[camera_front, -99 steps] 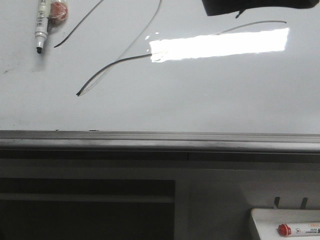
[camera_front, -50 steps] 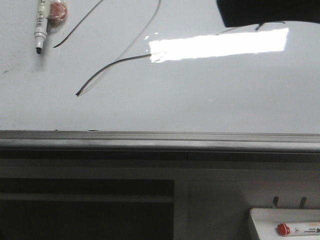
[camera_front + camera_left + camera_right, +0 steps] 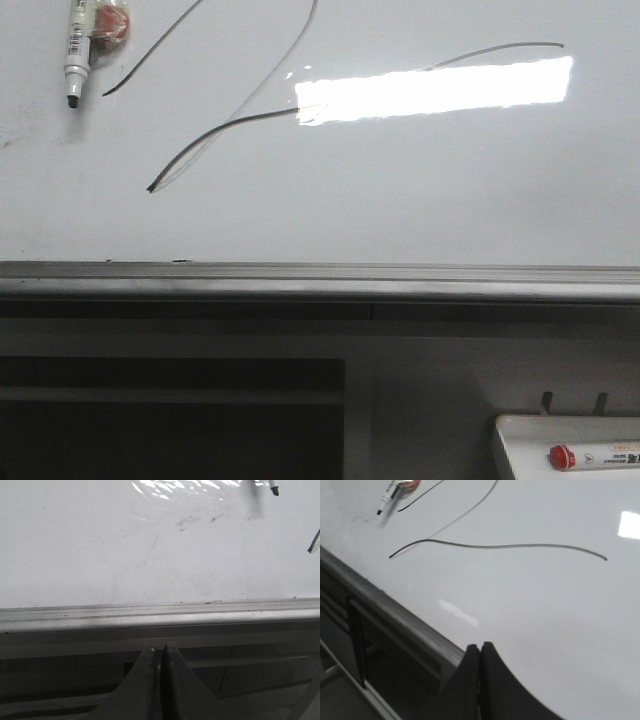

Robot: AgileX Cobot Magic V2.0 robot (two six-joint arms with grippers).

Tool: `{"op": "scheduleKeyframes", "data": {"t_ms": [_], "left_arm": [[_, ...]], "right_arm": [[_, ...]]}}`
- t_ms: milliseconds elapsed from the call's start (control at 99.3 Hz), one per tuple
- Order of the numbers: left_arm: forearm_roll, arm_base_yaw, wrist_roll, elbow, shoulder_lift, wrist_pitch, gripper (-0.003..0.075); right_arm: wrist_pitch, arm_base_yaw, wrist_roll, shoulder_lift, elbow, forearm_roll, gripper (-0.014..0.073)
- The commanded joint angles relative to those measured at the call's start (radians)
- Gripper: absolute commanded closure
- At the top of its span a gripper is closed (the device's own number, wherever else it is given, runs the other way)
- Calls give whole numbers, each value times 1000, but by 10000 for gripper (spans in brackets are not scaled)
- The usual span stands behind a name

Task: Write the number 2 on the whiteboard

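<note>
Showing both hands pressed together only in wrist views (left hand (image 3: 160, 655), right hand (image 3: 480, 652)), whiteboard (image 3: 400, 200) beyond.

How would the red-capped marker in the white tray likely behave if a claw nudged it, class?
The marker looks round-bodied, so it would probably roll. The tray has a raised rim that should stop it. It looks small, hard and smooth: likely light, stiff and possibly slippery.

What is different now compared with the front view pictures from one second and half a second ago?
The dark arm shape at the top right has moved right and out of the front view, uncovering more of the whiteboard. The number 2 strokes, the whiteboard, the marker on it and the red-capped marker in the tray stayed put.
</note>
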Motion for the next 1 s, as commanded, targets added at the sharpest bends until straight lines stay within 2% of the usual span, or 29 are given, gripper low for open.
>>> {"op": "scheduleKeyframes", "data": {"t_ms": [0,20,71,141,272,343,423,494,564,645,695,836,987], "left_arm": [[-15,2,2,11,-26,-49,741],[-15,2,2,11,-26,-49,741],[-15,2,2,11,-26,-49,741],[-15,2,2,11,-26,-49,741],[-15,2,2,11,-26,-49,741],[-15,2,2,11,-26,-49,741],[-15,2,2,11,-26,-49,741],[-15,2,2,11,-26,-49,741],[-15,2,2,11,-26,-49,741],[-15,2,2,11,-26,-49,741],[-15,2,2,11,-26,-49,741],[-15,2,2,11,-26,-49,741],[-17,2,2,11,-26,-49,741]], "right_arm": [[5,-37,350,3,18,-351,664],[2,-52,427,3,32,-424,664],[-3,-97,725,3,65,-699,664],[28,-185,1003,3,96,-940,664],[257,-402,1251,1,106,-1167,664],[368,-513,1409,1,106,-1340,664],[441,-605,1651,-15,108,-1576,664],[449,-659,1808,-56,125,-1720,664],[428,-694,1886,-120,162,-1755,664],[387,-719,1904,-209,224,-1755,664],[510,-727,1907,-271,214,-1770,664],[696,-738,1907,-410,218,-1778,664],[703,-740,1905,-394,218,-1784,664]]}}
